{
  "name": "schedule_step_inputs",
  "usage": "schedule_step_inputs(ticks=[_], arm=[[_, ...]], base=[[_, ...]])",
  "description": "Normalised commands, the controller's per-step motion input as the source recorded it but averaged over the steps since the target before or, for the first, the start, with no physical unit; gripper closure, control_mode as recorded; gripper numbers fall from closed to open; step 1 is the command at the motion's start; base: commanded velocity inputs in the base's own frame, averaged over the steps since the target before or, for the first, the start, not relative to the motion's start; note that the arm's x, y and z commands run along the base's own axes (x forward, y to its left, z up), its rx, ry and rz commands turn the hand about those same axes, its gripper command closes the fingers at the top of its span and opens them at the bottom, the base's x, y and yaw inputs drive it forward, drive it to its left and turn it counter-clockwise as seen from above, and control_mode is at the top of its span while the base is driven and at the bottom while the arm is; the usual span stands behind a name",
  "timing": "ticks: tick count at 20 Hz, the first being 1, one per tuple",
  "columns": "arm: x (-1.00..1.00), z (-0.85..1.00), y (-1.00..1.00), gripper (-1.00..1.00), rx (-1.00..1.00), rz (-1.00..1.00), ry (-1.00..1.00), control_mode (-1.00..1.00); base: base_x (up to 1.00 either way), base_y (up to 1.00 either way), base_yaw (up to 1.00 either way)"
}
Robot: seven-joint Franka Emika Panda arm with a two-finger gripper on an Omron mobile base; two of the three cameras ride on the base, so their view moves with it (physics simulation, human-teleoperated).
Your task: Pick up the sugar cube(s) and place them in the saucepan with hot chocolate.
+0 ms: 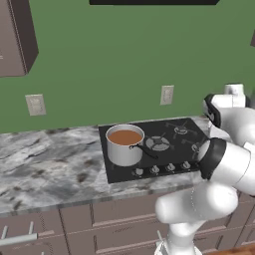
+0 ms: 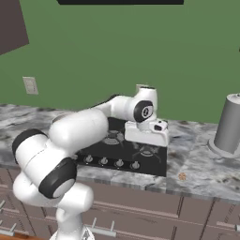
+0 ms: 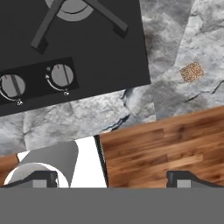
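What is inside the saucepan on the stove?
The saucepan holds brown liquid, filling it almost to the rim. No sugar cube shows on its surface; whatever lies below the liquid is hidden. The cube lies on the counter.

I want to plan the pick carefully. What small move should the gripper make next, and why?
Probably shift the gripper sideways toward the sugar cube before descending. In the hand view the cube lies on the counter just off the stove's corner, well off the line between the wide-apart fingertips, and nothing is held. The saucepan waits on the stove.
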Motion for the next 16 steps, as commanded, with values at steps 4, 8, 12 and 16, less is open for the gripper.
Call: schedule_step_inputs(ticks=[4,8,12,16], arm=[[0.00,-0.22,-0.78,-1.00,0.01,0.00,-0.01,-1.00],[0.00,0.00,-0.88,-1.00,0.08,0.00,-0.02,-1.00],[0.00,-0.01,-0.72,-1.00,0.12,0.00,-0.04,-1.00],[0.00,-0.24,-0.34,-1.00,0.10,0.02,-0.01,-1.00]], base=[[0.00,0.00,0.00],[0.00,0.00,0.00],[0.00,0.00,0.00],[0.00,0.00,0.00]])
